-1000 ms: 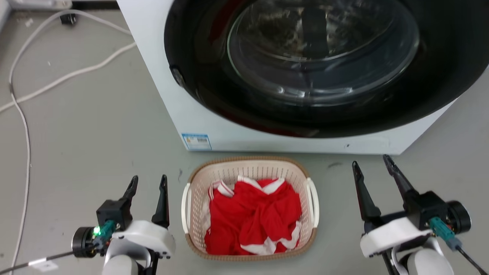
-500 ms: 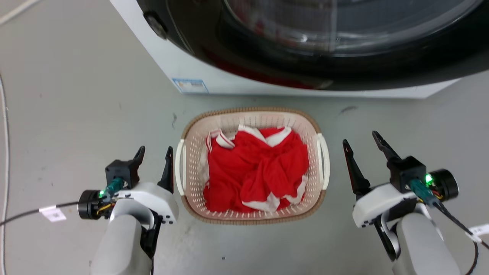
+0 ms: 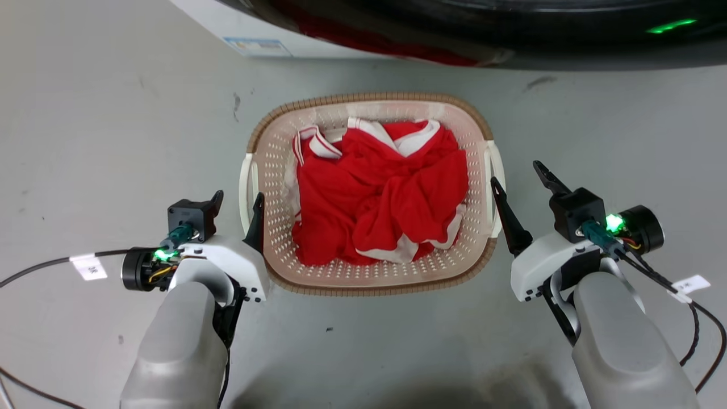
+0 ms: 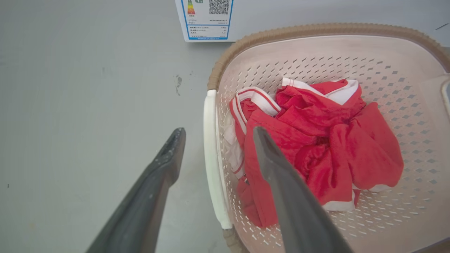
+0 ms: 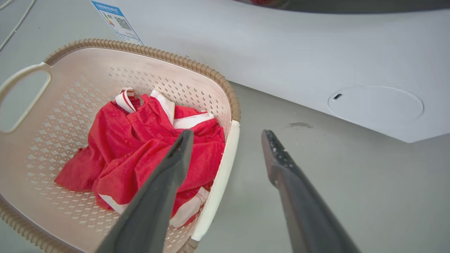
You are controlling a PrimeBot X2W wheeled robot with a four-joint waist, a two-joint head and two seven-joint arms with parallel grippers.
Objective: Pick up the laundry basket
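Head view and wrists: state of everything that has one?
laundry basket, upright on floor, not lifted
red clothes, crumpled inside basket
left pincer, open, fingers either side of left handle
right pincer, open, fingers either side of right handle
washing machine, door mostly out of frame, cannot tell

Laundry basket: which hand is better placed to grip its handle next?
Left, by a little. Both hands are open and straddle a handle of the laundry basket. The left hand has its fingertips near the middle of the left handle; the right hand has them nearer the far end of the right handle.
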